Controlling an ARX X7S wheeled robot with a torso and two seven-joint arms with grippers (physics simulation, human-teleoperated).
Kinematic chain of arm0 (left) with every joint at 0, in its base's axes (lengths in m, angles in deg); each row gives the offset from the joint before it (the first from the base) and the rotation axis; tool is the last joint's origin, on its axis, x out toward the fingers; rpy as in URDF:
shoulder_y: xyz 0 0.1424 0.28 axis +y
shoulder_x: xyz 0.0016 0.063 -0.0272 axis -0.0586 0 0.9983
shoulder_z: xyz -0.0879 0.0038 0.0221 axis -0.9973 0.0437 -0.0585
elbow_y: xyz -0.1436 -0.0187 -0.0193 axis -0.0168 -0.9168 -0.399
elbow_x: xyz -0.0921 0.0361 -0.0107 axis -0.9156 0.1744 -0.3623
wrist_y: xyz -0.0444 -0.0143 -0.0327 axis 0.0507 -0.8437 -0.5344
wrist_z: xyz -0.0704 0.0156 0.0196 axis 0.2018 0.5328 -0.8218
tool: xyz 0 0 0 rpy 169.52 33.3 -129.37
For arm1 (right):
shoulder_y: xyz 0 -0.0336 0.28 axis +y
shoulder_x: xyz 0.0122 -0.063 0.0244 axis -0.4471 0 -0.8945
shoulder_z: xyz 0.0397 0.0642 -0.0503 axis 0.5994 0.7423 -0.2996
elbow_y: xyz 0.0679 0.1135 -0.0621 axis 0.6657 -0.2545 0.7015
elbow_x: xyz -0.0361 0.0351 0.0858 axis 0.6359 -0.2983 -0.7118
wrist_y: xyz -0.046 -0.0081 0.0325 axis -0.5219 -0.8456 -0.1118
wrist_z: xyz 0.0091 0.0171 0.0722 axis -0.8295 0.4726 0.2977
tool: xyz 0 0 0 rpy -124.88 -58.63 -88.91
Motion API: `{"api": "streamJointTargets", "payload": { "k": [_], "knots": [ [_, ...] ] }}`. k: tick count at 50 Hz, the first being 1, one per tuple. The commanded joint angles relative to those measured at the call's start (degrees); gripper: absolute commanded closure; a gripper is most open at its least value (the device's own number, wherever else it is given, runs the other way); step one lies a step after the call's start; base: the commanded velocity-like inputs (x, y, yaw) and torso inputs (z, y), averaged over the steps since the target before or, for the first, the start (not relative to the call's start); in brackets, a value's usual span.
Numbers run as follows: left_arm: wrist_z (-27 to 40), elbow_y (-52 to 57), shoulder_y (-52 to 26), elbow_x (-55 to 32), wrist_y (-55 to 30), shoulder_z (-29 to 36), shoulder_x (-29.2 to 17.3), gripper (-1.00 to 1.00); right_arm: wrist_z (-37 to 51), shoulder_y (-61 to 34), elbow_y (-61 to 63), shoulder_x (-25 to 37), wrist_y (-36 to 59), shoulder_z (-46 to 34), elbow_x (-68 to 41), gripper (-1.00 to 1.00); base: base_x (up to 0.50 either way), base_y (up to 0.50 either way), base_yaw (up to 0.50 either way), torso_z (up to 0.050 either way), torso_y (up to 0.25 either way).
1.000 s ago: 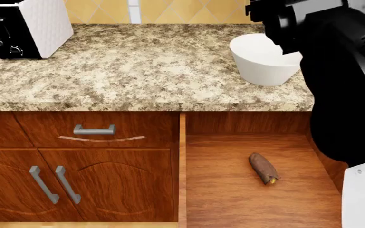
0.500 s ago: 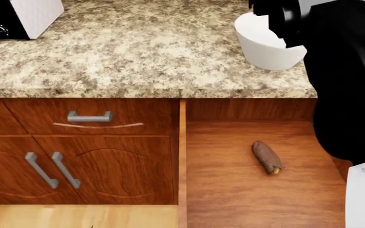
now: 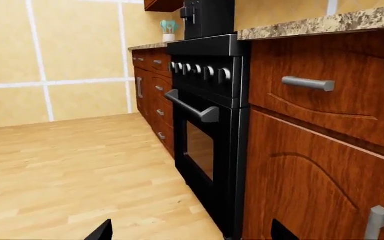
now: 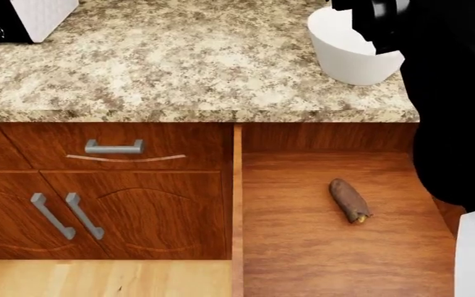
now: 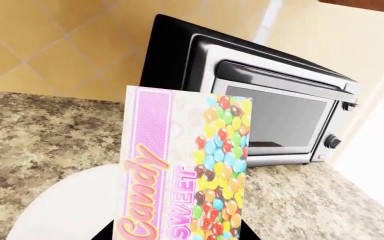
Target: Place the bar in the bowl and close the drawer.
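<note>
**Q:** Granite counter [image 4: 180, 62], wood cabinets below: where do the task's things lie?

**A:** From the head view, the drawer [image 4: 336, 247] stands pulled out under the counter's right end. A brown, sweet-potato-like thing lies on its wooden floor, free of any gripper, yellowish tip toward the robot. The bowl [image 4: 349, 59] sits on the counter near the edge, above the drawer's back, partly covered by the black right arm [image 4: 452, 105].

**Q:** What is the right gripper [image 5: 178, 235] doing?

**A:** Its wrist view shows the candy bar [image 5: 182, 170], pink with coloured sweets, upright between two dark finger tips at the frame's edge. The fingers appear pinched on it, with the bowl's rim [image 5: 65, 205] just behind and a toaster oven [image 5: 259, 115] on the counter beyond.

**Q:** And the left gripper [image 3: 188, 232]?

**A:** Only two dark finger tips show, well spread, with nothing between them. That camera faces a black stove [image 3: 209, 110] beside a closed drawer and cabinet doors, over a pale plank floor [image 3: 65, 170].

**Q:** Anything else on the counter?

**A:** A white-sided toaster [image 4: 23, 18] at the far left corner.
</note>
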Motion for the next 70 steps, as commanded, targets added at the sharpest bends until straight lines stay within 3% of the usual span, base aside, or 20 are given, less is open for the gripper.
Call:
{"api": "streamJointTargets", "payload": {
  "k": [1, 14, 52, 70],
  "knots": [
    [-0.12, -0.30, 0.24, -0.32, 0.41, 0.09, 0.04, -1.00, -0.44, -0.26, -0.25, -0.01, 1.22, -1.54, 0.67, 1.00, 0.00, 0.00, 0.00, 0.000, 0.000],
    [0.29, 0.07, 0.85, -0.33, 0.50, 0.06, 0.08, -1.00, -0.44, -0.43, -0.25, 0.06, 2.01, -9.16, -6.68, 1.00, 0.00, 0.00, 0.00, 0.000, 0.000],
    [0.74, 1.44, 1.73, -0.26, -0.04, 0.80, -0.16, -1.00, -2.01, -0.78, -0.25, 0.00, 3.81, -8.00, -4.92, 1.00, 0.00, 0.00, 0.00, 0.000, 0.000],
    [0.83, 1.47, 1.32, -0.44, -0.21, 1.20, -0.32, -1.00, -1.91, -1.34, -0.25, 0.00, 3.61, -8.07, -5.31, 1.00, 0.00, 0.00, 0.00, 0.000, -0.166]
  ]
}}
